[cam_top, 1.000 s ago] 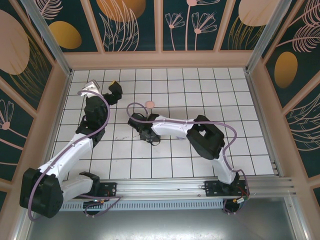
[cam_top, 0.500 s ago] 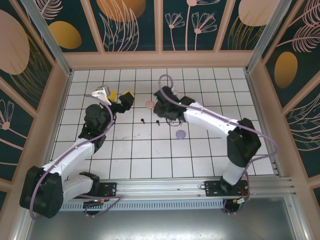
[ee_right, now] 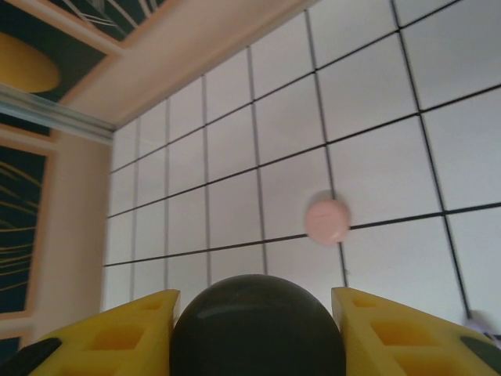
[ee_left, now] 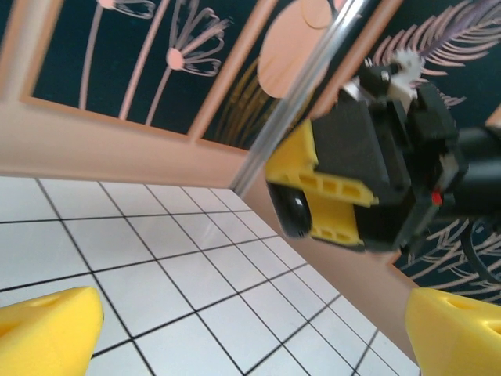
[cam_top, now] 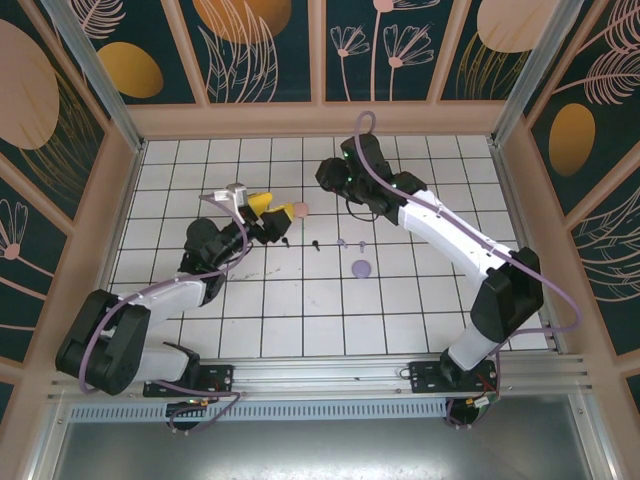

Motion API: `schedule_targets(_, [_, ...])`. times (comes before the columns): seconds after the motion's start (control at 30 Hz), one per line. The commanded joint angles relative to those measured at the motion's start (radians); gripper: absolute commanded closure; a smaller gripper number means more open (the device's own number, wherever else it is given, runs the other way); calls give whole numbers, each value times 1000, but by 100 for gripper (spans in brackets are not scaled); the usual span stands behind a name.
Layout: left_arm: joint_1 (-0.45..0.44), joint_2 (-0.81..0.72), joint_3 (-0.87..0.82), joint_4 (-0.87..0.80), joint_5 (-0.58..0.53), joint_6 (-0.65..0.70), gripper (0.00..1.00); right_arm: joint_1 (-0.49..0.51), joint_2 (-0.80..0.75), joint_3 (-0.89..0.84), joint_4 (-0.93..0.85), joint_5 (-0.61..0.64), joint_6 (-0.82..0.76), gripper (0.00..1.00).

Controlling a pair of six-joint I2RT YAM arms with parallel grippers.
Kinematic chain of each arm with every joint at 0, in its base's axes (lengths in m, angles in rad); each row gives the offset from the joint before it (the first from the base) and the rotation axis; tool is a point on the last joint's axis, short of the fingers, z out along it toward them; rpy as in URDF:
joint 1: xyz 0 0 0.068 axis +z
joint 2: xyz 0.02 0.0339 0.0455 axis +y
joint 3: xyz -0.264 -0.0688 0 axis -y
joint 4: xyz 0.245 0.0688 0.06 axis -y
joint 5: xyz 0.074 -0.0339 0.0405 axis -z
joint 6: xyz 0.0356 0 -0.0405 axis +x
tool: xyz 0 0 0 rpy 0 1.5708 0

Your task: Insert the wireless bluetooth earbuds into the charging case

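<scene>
Lying on the tiles [cam_top: 400, 300] just beside the wide-spread left gripper [cam_top: 278, 215], black earbuds [cam_top: 287, 241] and lavender earbuds [cam_top: 341, 242] are seen apart from the right gripper [ee_right: 254, 299], clamped on a black charging case [ee_right: 258, 333].

White counter [cam_top: 420, 290] with a black grid. Dark teal walls [cam_top: 260, 50] with peach and gold floral shapes. Pink case [ee_right: 326, 221], lavender case [cam_top: 361, 268], black case [ee_right: 258, 337]. The right hand [ee_right: 252, 291] has yellow fingers [ee_right: 117, 337].
</scene>
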Motion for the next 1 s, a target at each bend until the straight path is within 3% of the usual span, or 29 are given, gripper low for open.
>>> schedule_targets(0.0, [-33,38,24,96,19,30,3,-2,-43,-5,99,-65,7,65])
schedule_targets(0.37, [-48,205,12,440,-51,-143,21,24,-53,-105,220,-73,211,67])
schedule_targets(0.6, [-57,295,32,535,-45,-190,33,52,-24,-104,247,-55,281,67])
schedule_targets(0.97, [-65,335,65,569,-41,-209,38,101,47,-35,220,-34,276,68])
